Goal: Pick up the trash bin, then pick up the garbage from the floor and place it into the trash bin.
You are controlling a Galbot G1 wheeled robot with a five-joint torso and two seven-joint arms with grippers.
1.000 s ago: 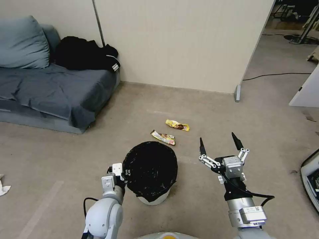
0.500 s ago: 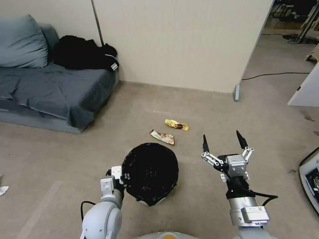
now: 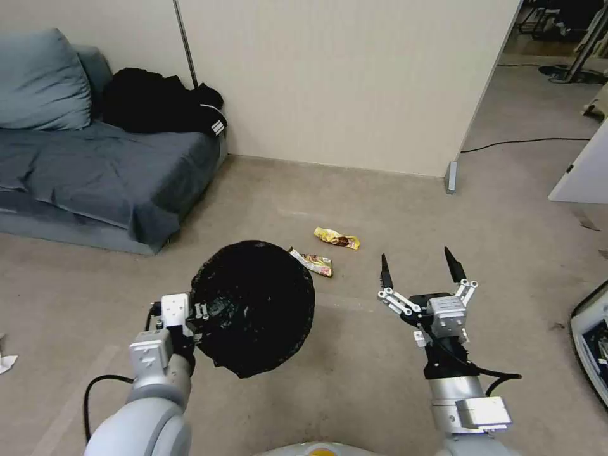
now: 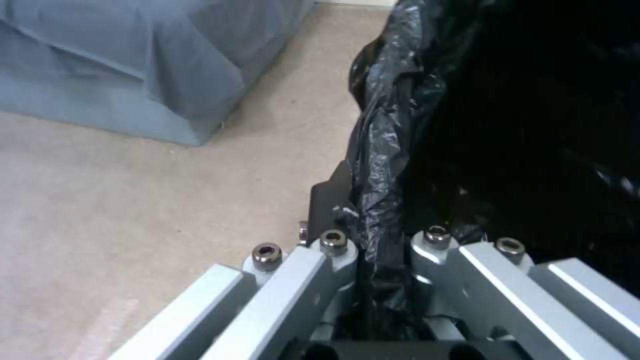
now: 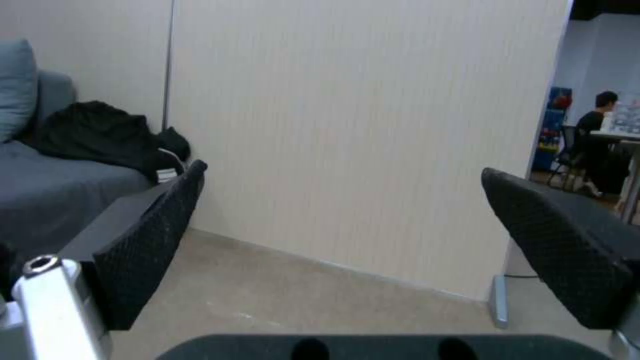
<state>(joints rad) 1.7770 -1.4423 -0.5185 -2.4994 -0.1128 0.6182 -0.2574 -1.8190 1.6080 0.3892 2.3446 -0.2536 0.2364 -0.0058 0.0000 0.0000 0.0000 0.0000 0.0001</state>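
While the left gripper (image 3: 197, 315) clamps the rim of the round black-bag-lined trash bin (image 3: 253, 307), two yellow snack wrappers (image 3: 323, 250) lie on the beige floor (image 3: 392, 209) beyond; the right gripper (image 3: 418, 269) hangs wide open. Left wrist view: fingers (image 4: 327, 202) pinch the bag-covered rim. Right wrist view: fingertips (image 5: 157, 235) are spread apart.

Your left end effector (image 3: 193, 315), clamped on the bag-lined rim of the trash bin (image 3: 253, 307), now holds it lifted off the floor and swung out to the left; a second ago it stood on the floor, white base showing.
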